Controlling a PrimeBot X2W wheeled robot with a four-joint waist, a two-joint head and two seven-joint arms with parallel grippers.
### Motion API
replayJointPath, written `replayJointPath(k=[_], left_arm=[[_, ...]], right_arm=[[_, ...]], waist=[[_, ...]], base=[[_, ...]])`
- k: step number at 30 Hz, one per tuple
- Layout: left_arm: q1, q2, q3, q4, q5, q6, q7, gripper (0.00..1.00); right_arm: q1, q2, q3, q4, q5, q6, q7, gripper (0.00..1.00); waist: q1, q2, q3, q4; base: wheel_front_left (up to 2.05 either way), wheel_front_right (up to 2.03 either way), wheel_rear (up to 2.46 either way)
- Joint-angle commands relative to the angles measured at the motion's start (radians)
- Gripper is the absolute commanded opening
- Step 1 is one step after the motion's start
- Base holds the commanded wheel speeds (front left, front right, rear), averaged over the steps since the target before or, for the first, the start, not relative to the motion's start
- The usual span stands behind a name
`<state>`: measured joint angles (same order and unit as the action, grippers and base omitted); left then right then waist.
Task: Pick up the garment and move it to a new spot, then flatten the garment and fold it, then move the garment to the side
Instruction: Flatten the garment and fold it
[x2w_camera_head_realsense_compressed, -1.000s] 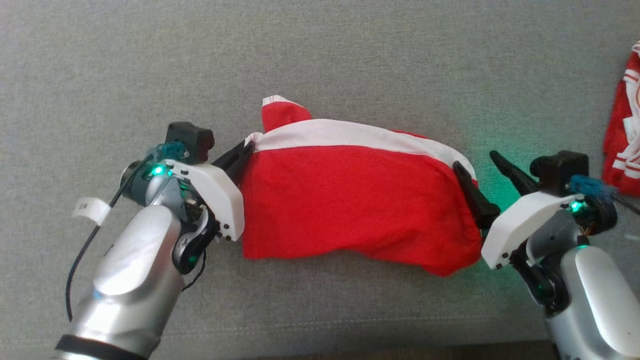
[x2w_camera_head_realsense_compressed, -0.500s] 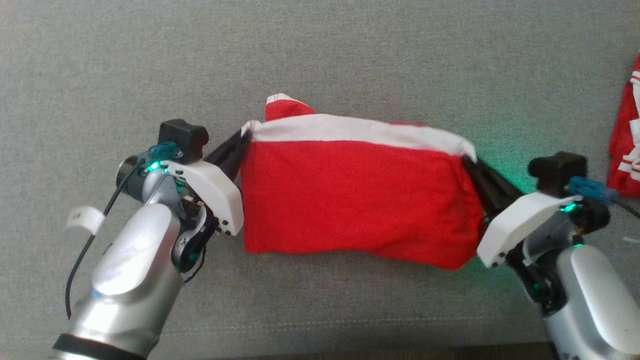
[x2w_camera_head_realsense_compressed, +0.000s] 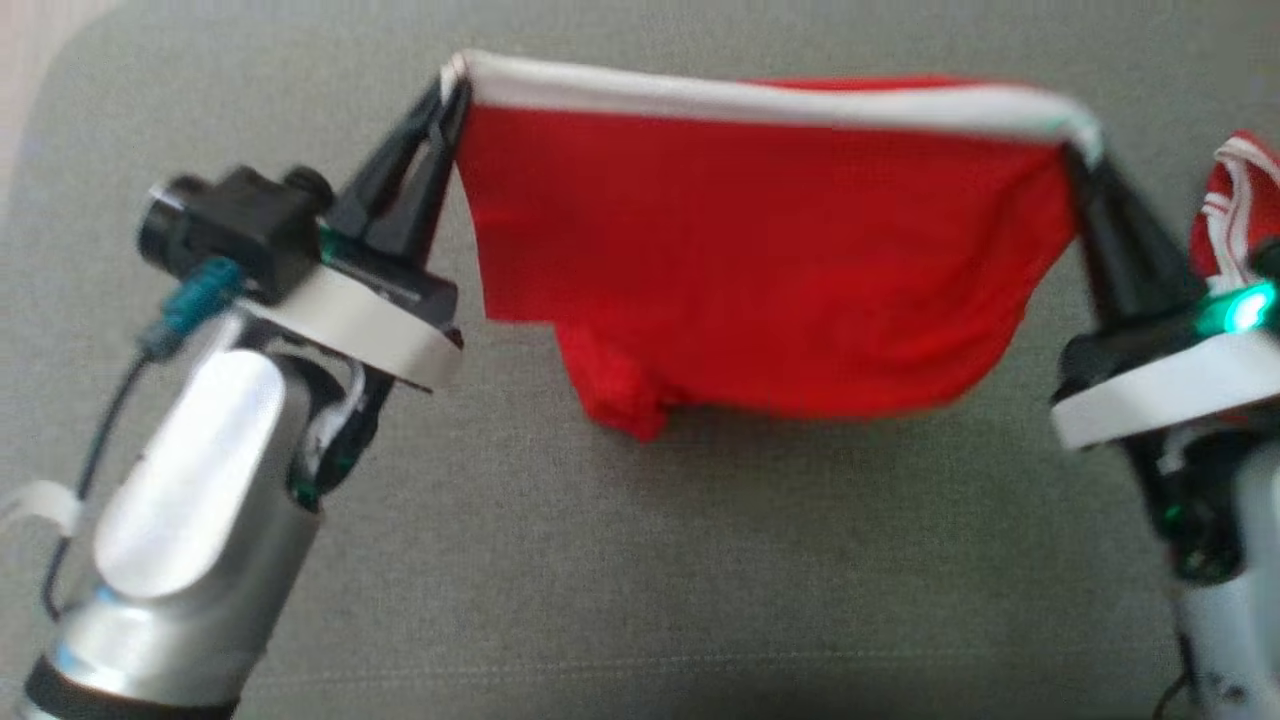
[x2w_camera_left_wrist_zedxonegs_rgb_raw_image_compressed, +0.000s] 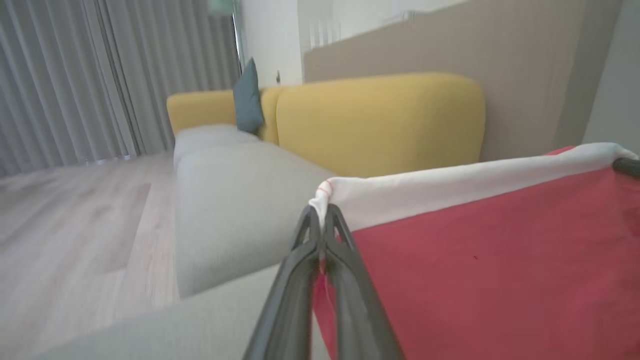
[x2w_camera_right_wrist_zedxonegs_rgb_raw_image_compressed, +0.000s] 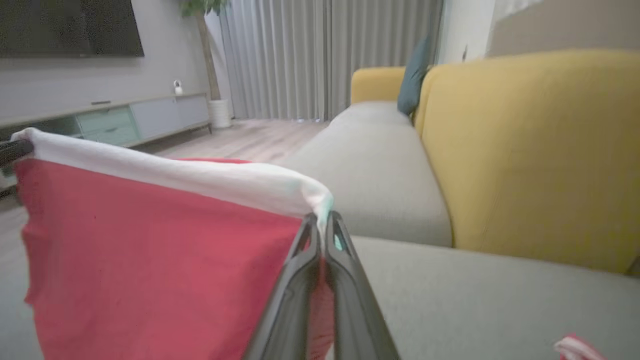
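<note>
Grey sofa seat (x2w_camera_head_realsense_compressed: 640, 560) spreads below me, and the red garment (x2w_camera_head_realsense_compressed: 760, 260) hangs over it, stretched between my 2 claws by its white band (x2w_camera_head_realsense_compressed: 760, 98). My left claw (x2w_camera_head_realsense_compressed: 447, 95) is clamped on the band's left corner, fingers pressed together with cloth pinched between them. My right claw (x2w_camera_head_realsense_compressed: 1080, 155) grips the right corner the same way. The lower edge sags free, and 1 bunched lump (x2w_camera_head_realsense_compressed: 615, 385) droops from it left of the middle; blur keeps me from telling what part that is. Whether the lowest cloth touches the seat I cannot tell. Just past my right claw lies another red-and-white garment (x2w_camera_head_realsense_compressed: 1225, 215), cut off by the frame edge and partly hidden behind my wrist. Further out, a yellow backrest (x2w_camera_left_wrist_zedxonegs_rgb_raw_image_compressed: 380, 120) runs behind the seat with a teal cushion (x2w_camera_left_wrist_zedxonegs_rgb_raw_image_compressed: 247, 97) leaning on it, then grey curtains (x2w_camera_left_wrist_zedxonegs_rgb_raw_image_compressed: 75, 80) and wooden floor (x2w_camera_left_wrist_zedxonegs_rgb_raw_image_compressed: 65, 215).
</note>
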<state>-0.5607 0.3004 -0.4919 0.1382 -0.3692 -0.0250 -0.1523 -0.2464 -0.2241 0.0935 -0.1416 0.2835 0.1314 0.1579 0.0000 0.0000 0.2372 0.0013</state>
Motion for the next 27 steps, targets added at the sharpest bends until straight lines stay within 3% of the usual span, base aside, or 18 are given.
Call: replayJointPath(k=[1,8,18,22,27], left_arm=[[-0.069,0.038,0.058,-0.057,-0.002,0.007,0.002,0.00],[-0.189,0.061,0.116,-0.226,-0.009,0.041,0.076,0.00],[-0.220,0.059,0.131,-0.233,-0.036,0.063,0.131,0.00],[-0.232,0.045,0.127,-0.178,-0.058,0.050,0.123,0.00],[-0.326,0.012,0.123,-0.001,-0.098,-0.017,0.072,0.00]], right_arm=[[-0.058,-0.015,-0.005,-0.060,-0.008,-0.001,-0.006,0.00],[-0.164,-0.008,-0.080,-0.198,0.003,-0.001,0.061,0.00],[-0.206,-0.010,-0.076,-0.197,0.045,-0.001,0.126,0.00],[-0.221,-0.005,-0.063,-0.145,0.064,-0.001,0.133,0.00],[-0.332,0.008,-0.035,0.027,0.059,-0.001,0.086,0.00]], waist=[[0.0000,0.0000,-0.030,0.003],[0.0000,0.0000,-0.097,0.012],[0.0000,0.0000,-0.131,0.010],[0.0000,0.0000,-0.105,0.009],[0.0000,0.0000,-0.041,0.004]], base=[[0.00,0.00,0.00],[0.00,0.00,0.00],[0.00,0.00,0.00],[0.00,0.00,0.00],[0.00,0.00,0.00]])
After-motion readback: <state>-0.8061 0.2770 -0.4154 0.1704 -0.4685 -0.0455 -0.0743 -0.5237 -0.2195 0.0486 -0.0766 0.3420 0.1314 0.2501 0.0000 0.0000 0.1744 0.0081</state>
